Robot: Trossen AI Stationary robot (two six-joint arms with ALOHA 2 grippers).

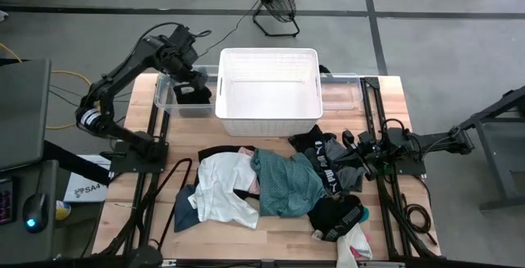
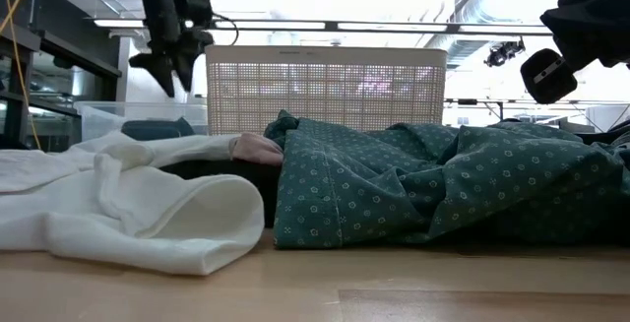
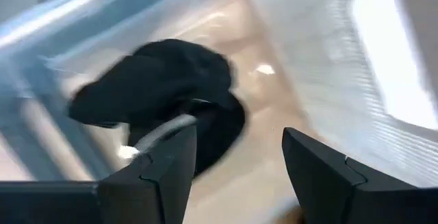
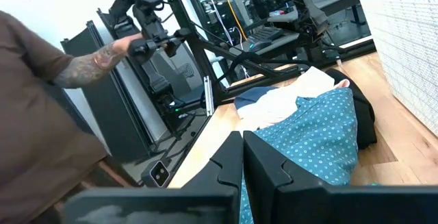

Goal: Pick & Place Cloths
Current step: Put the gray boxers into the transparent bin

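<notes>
Left pincer hangs over the clear bin, fingers apart, a black cloth lying inside. Right pincer rests together beside the cloths heaped on the surface.

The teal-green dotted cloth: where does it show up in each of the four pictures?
High view: teal-green dotted cloth, mid-pile, below the white basket.
Low view: centre to right, in front of the basket.
Left wrist view: not in it.
Right wrist view: lower right.
Shared landmark: the white cloth next to it.

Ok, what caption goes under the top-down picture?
Left hand open above a black cloth in the clear bin; more cloths wait on the table.
</notes>
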